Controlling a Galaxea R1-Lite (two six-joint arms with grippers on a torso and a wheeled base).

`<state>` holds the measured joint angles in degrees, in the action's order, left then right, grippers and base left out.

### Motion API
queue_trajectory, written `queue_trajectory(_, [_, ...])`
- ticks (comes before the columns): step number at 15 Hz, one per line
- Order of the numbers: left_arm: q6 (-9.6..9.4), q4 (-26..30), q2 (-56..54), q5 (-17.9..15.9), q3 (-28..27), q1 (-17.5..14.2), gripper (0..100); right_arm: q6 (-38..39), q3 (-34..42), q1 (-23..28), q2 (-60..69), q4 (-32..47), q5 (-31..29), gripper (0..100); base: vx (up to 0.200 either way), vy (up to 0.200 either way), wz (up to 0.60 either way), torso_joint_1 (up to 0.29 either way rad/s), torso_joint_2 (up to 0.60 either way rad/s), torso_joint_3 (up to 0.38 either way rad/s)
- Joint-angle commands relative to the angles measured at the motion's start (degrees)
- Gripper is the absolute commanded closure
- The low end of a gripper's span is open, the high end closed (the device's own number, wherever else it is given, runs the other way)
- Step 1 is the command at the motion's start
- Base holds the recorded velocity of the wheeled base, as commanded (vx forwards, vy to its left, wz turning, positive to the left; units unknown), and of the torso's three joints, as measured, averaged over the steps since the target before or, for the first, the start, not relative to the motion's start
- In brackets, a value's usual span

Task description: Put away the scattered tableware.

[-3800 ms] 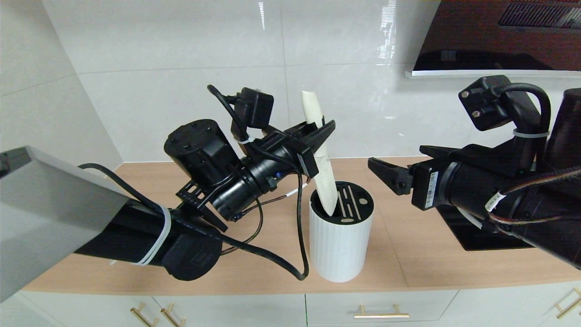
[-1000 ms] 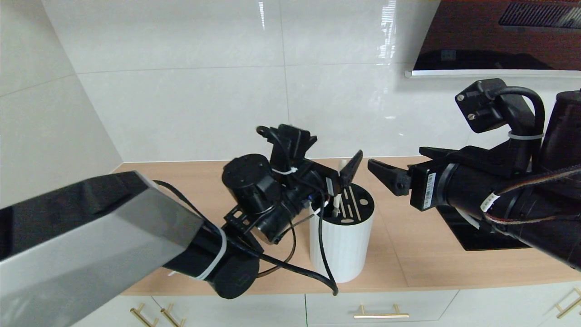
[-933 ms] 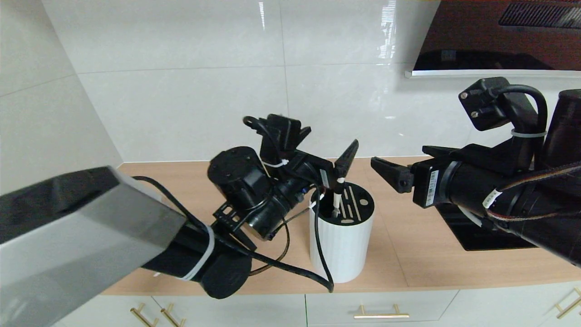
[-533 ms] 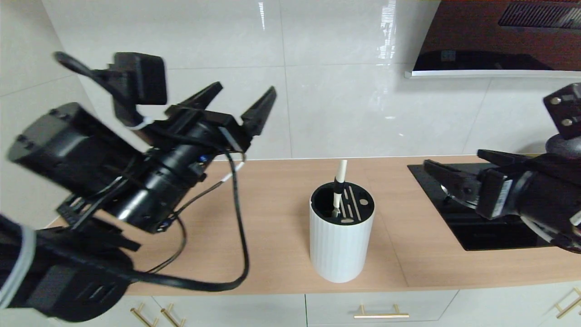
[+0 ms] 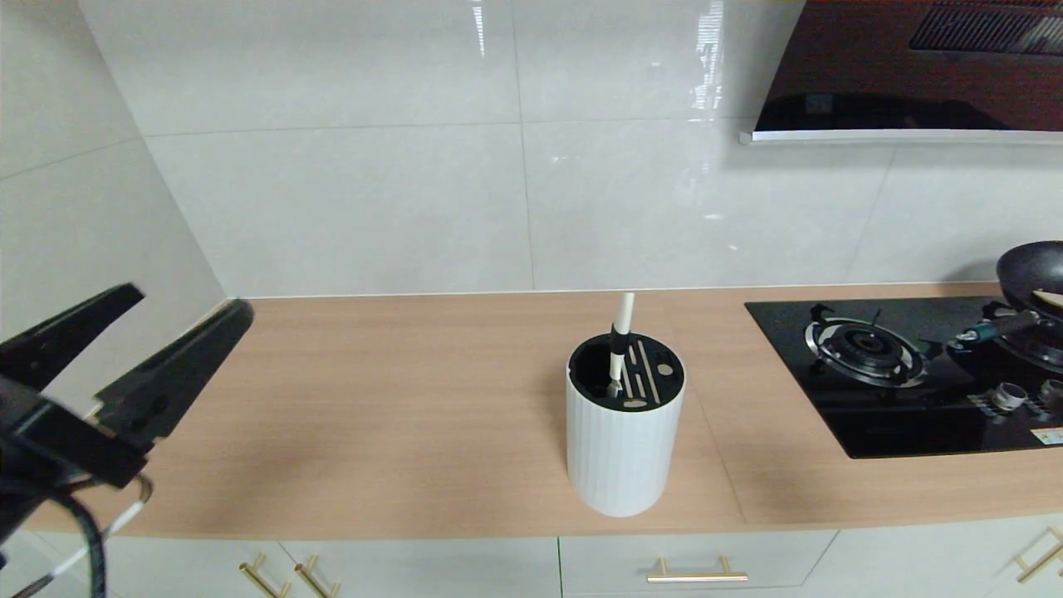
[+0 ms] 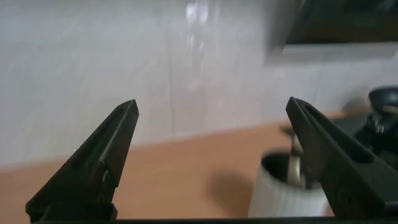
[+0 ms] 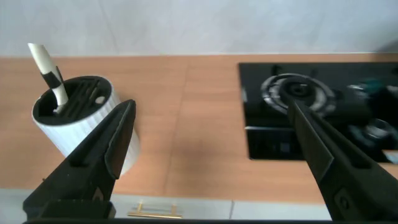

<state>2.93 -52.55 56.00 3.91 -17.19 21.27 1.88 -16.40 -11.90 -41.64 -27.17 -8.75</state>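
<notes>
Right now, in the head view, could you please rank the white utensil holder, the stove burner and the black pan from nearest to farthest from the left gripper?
From the left gripper, at the counter's left end:
1. white utensil holder, mid-counter.
2. stove burner, on the hob's left side.
3. black pan, at the far right edge.

A holder [image 5: 624,440] stands on the worktop [image 5: 399,415], near the front edge and about midway along. A utensil [image 5: 619,332] stands upright in the holder. A hob [image 5: 897,399] is set into the worktop's right end, with a pan [image 5: 1030,270] at its far right. A hood [image 5: 913,66] hangs above the hob.
</notes>
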Motion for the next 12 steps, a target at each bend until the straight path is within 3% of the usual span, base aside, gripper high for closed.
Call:
queue_trajectory(1, [1.73,23.11,-27.53,1.36,3.13,-5.98,0,-0.12,3.39,1.35,15.80,4.94,0.84,0,0.000,0.000,0.00,0.000,0.00,0.000])
queue_trajectory(2, [1.73,30.93,-35.44,1.18,2.69,-9.32,0,-0.30,3.56,1.44,19.41,8.36,1.11,0,0.000,0.000,0.00,0.000,0.00,0.000])
queue_trajectory(3, [1.73,35.24,-40.97,0.39,2.25,-12.66,0,-1.00,3.48,1.53,22.04,10.56,1.02,0,0.000,0.000,0.00,0.000,0.00,0.000])
queue_trajectory(6, [1.29,44.47,-51.87,-2.07,1.54,-18.46,0,-3.55,5.67,4.43,30.74,14.08,1.02,0,0.000,0.000,0.00,0.000,0.00,0.000])
queue_trajectory(7, [1.12,45.87,-55.39,-2.95,1.90,-20.83,0,-6.71,6.90,6.10,35.75,15.92,1.19,0,0.000,0.000,0.00,0.000,0.00,0.000])
queue_trajectory(8, [0.94,46.31,-56.00,-2.77,2.86,-21.10,0,-8.56,8.40,6.27,36.02,15.75,0.75,0,0.000,0.000,0.00,0.000,0.00,0.000])
queue_trajectory(10, [0.50,43.59,-56.00,2.41,6.03,-21.10,0,-9.08,12.09,6.45,35.93,8.98,-2.85,0,0.000,0.000,0.00,0.000,0.00,0.000])
queue_trajectory(11, [-0.64,42.01,-56.00,4.00,9.37,-21.10,0,-9.35,15.52,9.35,36.98,5.64,-3.99,0,0.000,0.000,0.00,0.000,0.00,0.000])
queue_trajectory(12, [-1.34,38.84,-56.00,5.23,13.67,-21.10,0,-9.52,16.40,12.86,41.38,7.84,-3.02,0,0.000,0.000,0.00,0.000,0.00,0.000])
